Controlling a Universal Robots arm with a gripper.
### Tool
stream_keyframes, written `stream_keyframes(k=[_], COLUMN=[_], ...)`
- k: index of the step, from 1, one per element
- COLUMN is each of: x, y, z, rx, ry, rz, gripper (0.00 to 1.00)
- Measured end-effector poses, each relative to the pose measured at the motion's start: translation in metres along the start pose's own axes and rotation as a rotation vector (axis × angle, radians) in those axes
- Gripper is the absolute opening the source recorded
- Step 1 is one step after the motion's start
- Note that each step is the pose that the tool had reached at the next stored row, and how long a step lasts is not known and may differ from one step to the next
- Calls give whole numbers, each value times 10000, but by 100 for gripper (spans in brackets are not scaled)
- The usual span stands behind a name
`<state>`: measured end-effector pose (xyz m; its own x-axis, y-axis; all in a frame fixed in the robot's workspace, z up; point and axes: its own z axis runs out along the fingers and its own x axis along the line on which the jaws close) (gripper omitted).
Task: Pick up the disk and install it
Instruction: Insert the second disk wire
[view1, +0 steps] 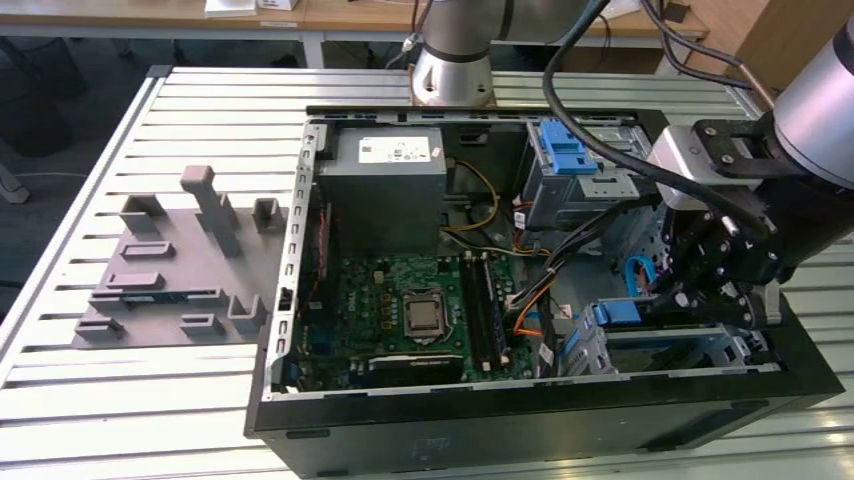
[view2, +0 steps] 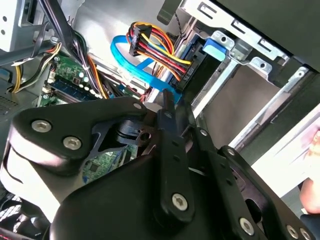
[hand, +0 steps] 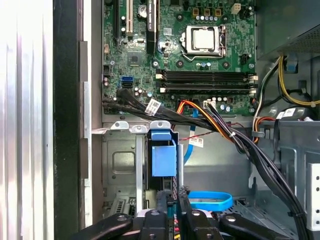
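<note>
The disk stands on edge in the metal drive cage at the case's corner on the exterior view's right, mostly hidden. Its blue bracket tab sticks out of the cage. In the second wrist view the tab sits beside a black connector with a multicoloured power lead and a blue flat cable. My gripper hangs inside the case right by that end of the disk. Its fingers are slightly apart, and my gripper holds nothing I can see.
The open computer case lies on a slatted metal table. Inside are a grey power supply box, the motherboard, a second cage with a blue latch and loose cable bundles. A grey fixture plate lies on the exterior view's left.
</note>
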<state>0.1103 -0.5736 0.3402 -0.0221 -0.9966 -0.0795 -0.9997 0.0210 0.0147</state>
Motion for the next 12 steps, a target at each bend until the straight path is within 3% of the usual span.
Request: stream_keyframes(k=[2, 4, 12], x=[-1, -1, -3], y=[0, 0, 1], z=[-16, -22, -45], rx=[0, 0, 1], ry=[3, 6, 31], rz=[0, 0, 0], gripper=[22, 11, 11])
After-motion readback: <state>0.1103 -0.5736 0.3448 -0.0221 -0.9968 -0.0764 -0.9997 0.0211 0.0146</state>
